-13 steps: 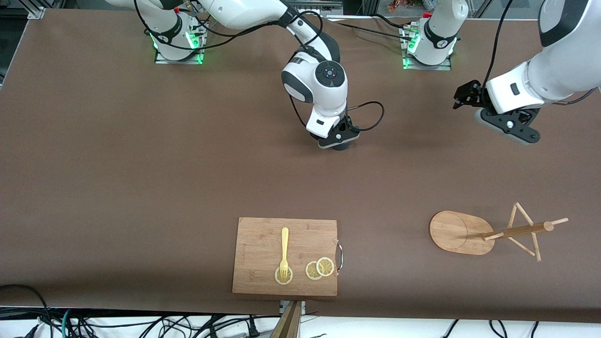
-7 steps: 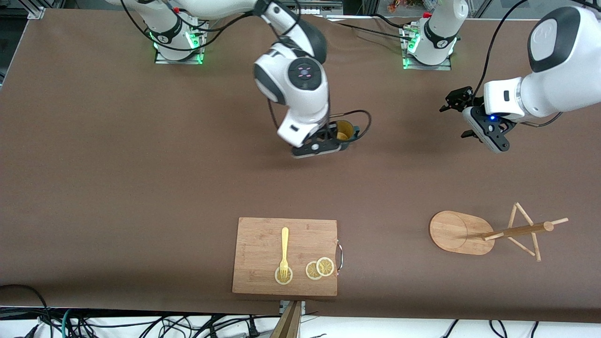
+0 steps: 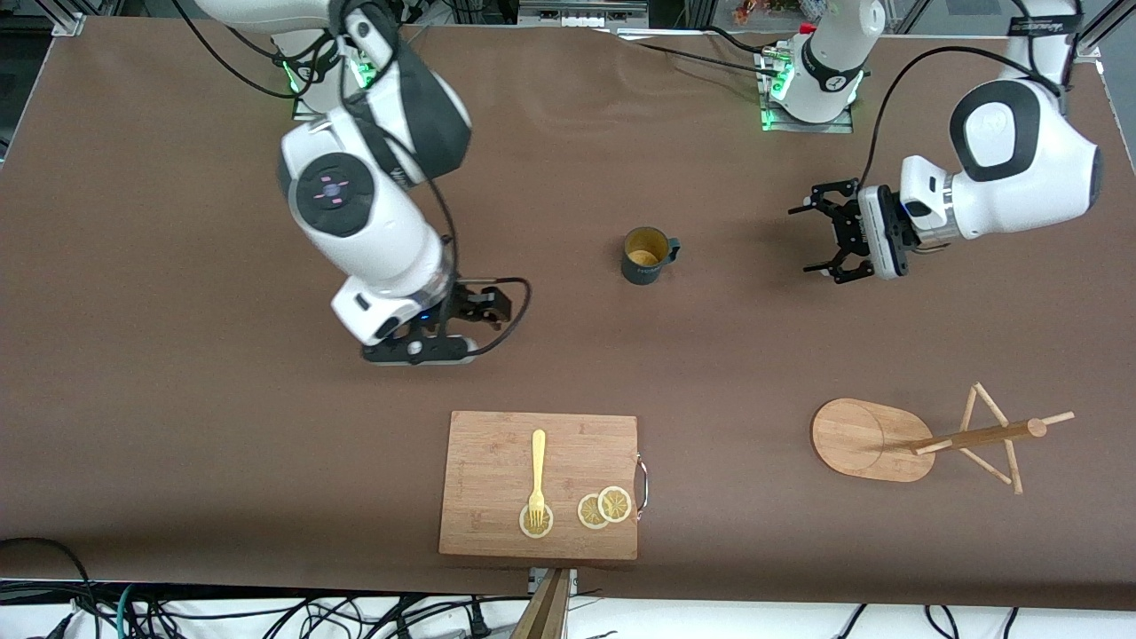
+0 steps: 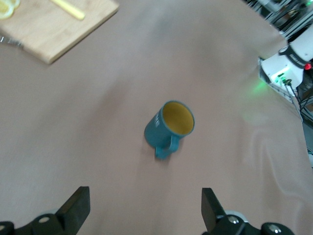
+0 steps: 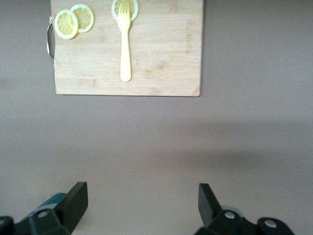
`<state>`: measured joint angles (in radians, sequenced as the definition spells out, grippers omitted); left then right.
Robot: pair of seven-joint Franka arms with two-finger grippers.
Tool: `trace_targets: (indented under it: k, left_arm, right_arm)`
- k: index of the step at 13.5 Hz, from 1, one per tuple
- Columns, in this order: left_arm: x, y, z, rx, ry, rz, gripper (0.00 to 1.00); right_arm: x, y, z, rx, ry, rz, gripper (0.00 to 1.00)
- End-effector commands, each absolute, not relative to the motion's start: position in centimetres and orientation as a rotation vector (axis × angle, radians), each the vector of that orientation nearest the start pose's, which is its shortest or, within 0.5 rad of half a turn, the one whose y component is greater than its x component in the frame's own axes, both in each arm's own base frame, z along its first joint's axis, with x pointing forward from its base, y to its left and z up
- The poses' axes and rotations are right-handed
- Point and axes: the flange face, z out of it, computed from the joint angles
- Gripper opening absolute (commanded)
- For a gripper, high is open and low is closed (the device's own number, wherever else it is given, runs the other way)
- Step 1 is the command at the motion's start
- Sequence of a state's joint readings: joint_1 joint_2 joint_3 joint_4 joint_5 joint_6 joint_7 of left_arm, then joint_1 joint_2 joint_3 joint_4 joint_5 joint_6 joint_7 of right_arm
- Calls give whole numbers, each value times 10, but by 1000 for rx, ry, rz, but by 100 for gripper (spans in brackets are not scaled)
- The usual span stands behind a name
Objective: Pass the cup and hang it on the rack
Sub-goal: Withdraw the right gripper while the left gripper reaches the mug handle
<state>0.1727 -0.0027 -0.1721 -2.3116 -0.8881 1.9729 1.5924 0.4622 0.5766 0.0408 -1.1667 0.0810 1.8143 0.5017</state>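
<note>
Cup stands upright on the desk straight ahead of the spread left end effector, handle toward it, nearer than the spread right end effector.

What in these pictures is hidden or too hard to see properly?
- Writing on the cup: left wrist view, blurred; front view, too small.
- Right gripper: front view, partly hidden by its own arm.
- Rack: outside both wrist views; front view looks down on its thin pegs, so their angles are unclear.
- Board: left wrist view, cut off by the edge.
- Left gripper: open, bases cut off.
</note>
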Motion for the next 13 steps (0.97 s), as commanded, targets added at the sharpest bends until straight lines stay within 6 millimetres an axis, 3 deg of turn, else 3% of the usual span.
trace_targets:
  k: [1, 3, 5, 9, 11, 13]
  left_arm:
    - [472, -56, 297, 1864, -1264, 604, 100]
    - [447, -64, 237, 1772, -1171, 770, 100]
    - [433, -83, 192, 1708, -1145, 901, 100]
    - [414, -117, 139, 1639, -1127, 1047, 100]
    - [401, -136, 117, 1631, -1096, 1089, 100]
    - [389, -148, 95, 1629, -1077, 1110, 100]
  right_arm:
    - [633, 311, 512, -3024, -5, 4, 100]
    - [634, 261, 531, -3066, -69, 65, 100]
    - [629, 214, 556, -3104, -90, 119, 100]
    - [592, 125, 590, -3113, -95, 168, 100]
    - [568, 103, 597, -3126, -77, 166, 100]
    - [558, 95, 599, -3132, -75, 160, 100]
